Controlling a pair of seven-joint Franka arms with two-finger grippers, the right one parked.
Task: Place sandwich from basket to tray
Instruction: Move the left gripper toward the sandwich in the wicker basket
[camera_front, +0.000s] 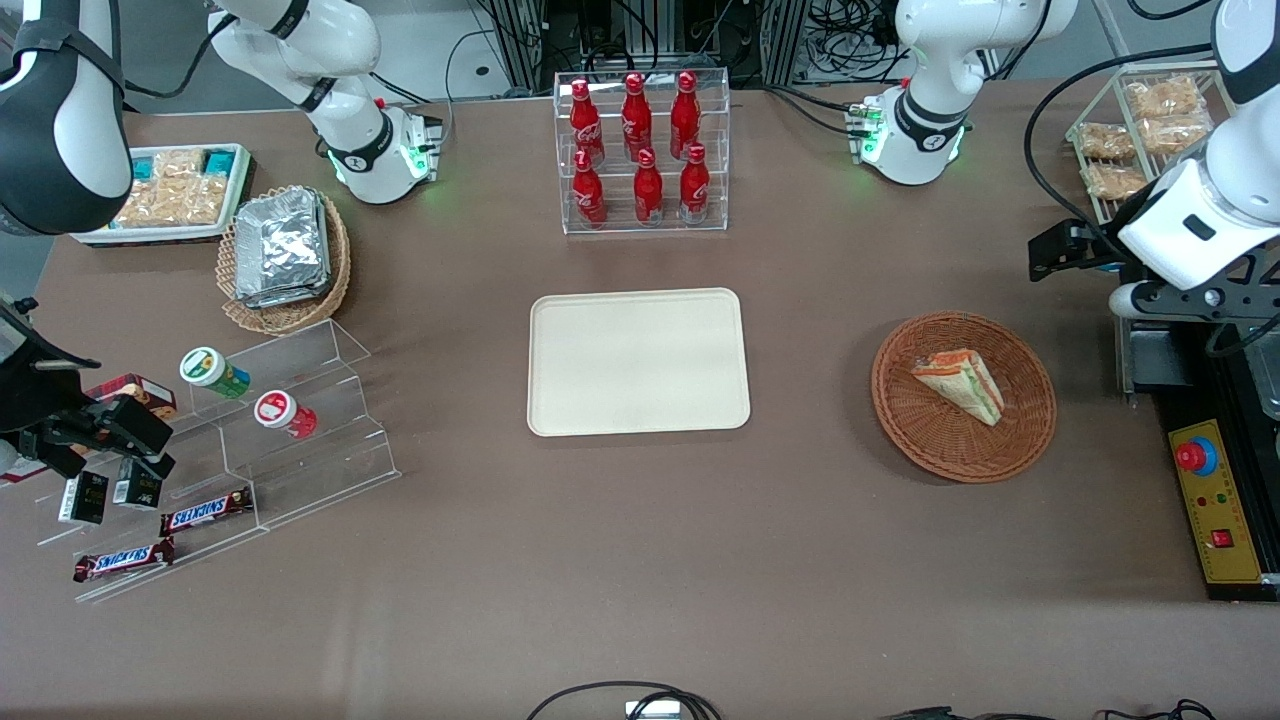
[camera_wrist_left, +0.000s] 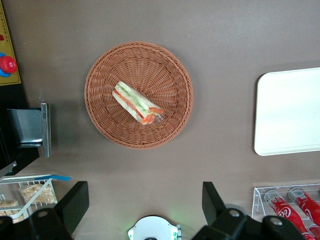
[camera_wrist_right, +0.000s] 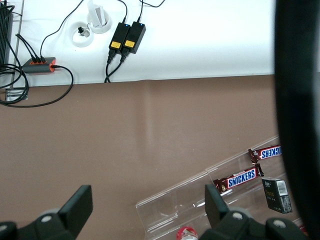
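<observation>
Overhead — hand (camera_wrist_left: 145, 202) spread open, high above one sandwich (camera_wrist_left: 136, 103) in basket (camera_wrist_left: 102, 120).

Brown table (camera_front: 640, 560) with the tray (camera_front: 638, 362) dead centre. Clocking round it as the front camera sees it: bottle rack (camera_front: 643, 150) at 12, basket (camera_front: 940, 445) at 3, clear step stand (camera_front: 320, 440) at 8, foil-packet basket (camera_front: 290, 315) at 10 with the snack tray (camera_front: 140, 236) beside it. Gripper (camera_wrist_left: 142, 197) hangs above the table near the basket, fingers spread wide.
</observation>
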